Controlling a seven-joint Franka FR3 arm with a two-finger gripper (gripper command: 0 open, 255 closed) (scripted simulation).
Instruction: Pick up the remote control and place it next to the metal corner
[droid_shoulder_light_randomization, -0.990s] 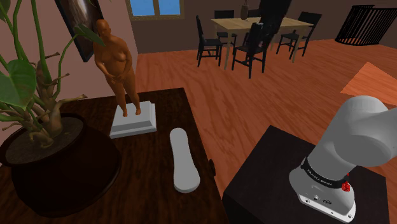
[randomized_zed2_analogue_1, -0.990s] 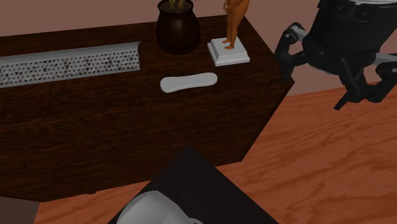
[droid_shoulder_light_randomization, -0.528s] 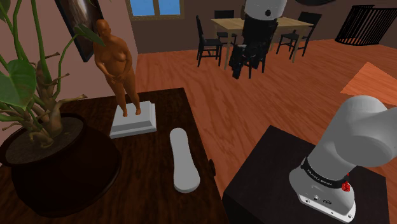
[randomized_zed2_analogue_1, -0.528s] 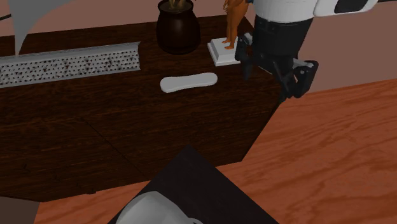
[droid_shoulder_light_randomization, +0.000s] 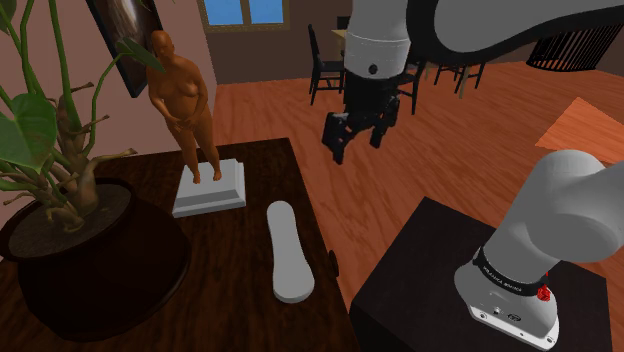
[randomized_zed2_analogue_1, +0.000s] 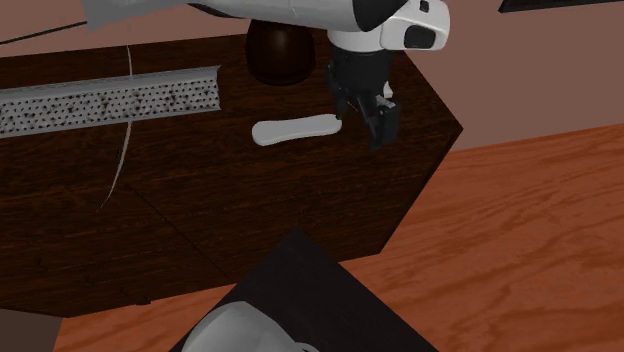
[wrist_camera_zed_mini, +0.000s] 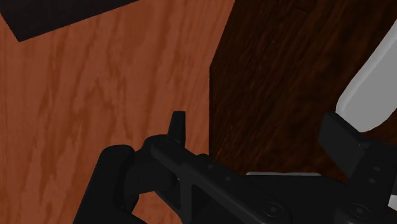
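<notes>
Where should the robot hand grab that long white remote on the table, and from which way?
Across its narrow middle, coming straight down from above. The remote lies flat on the dark table, long and slim, so the open gripper should fit over its two long sides. The statue base stands apart from it, so probably nothing blocks the fingers.
</notes>
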